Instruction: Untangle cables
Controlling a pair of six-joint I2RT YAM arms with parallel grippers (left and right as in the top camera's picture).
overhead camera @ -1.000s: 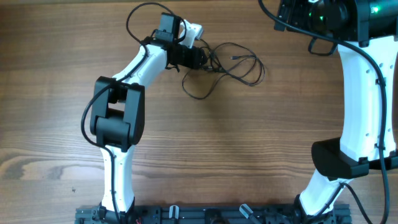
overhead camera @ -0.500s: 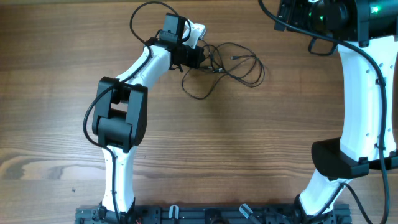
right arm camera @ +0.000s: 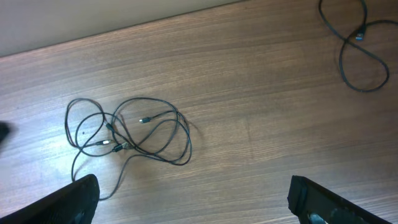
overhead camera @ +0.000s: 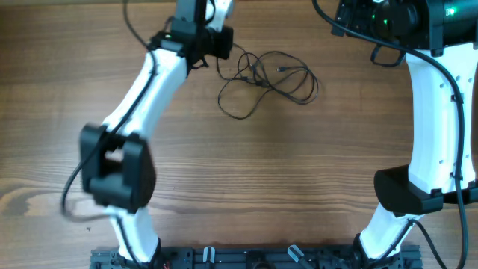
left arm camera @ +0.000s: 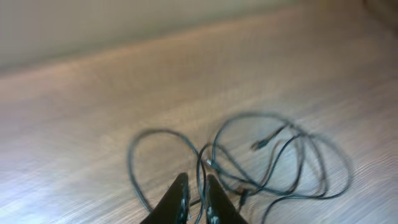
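The left gripper (left arm camera: pixel 194 182) has its jaws nearly together in the air above the left end of the cables (overhead camera: pixel 270 78), and holds nothing. The tangle lies on the table (overhead camera: pixel 299 172) close to its far edge, about midway along. It spreads away from the left gripper toward the right edge, so its long axis runs roughly parallel to the far edge, with one loop sagging toward the table's middle. The right gripper (right arm camera: pixel 193 183) hangs with jaws spread wide and nothing between them, well apart from the tangle, toward the far right corner. The left gripper is plainly the nearer; pulling along that axis, away from the tangle, would likely draw a strand out.
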